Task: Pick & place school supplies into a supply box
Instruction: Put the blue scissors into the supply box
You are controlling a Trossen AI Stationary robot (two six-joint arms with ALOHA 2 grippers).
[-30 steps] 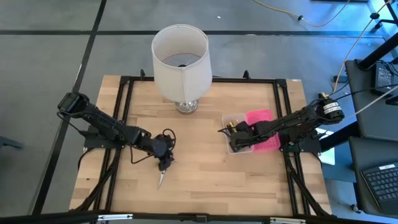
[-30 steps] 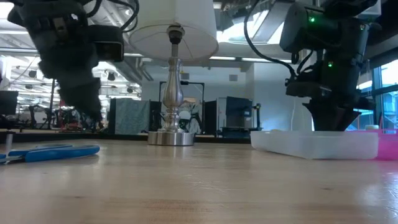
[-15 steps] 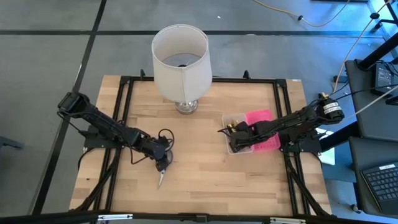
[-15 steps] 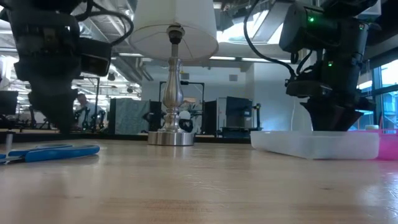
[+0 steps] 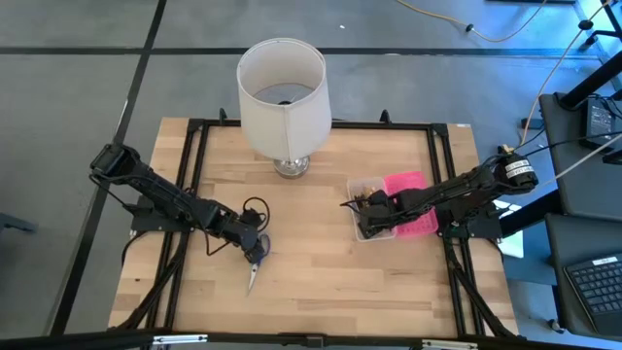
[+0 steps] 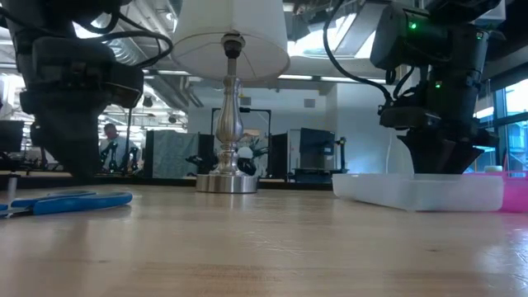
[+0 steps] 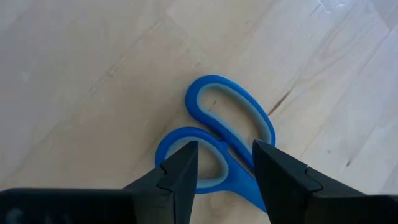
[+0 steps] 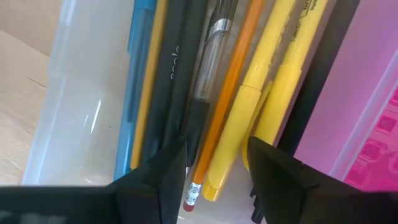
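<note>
Only the left wrist view shows it clearly — left gripper (image 7: 221, 171) has fingers parted, straddling the handle loops of the blue scissors (image 7: 227, 146), which lie flat on the table (image 5: 321, 262). From above, left arm stretches diagonally w/ gripper just over the scissors' handle end. Right gripper (image 8: 214, 165), fingers apart, holding nothing, hovers inside the supply box (image 5: 364, 228) over pencils (image 8: 227, 93), pens (image 8: 177, 81) — pink lid (image 5: 408, 199) alongside.

The room is bright, lit from ceiling lights above. The scissors (image 7: 227, 146) look sharp. Close pencils (image 8: 217, 106) look a bit blurry.
</note>
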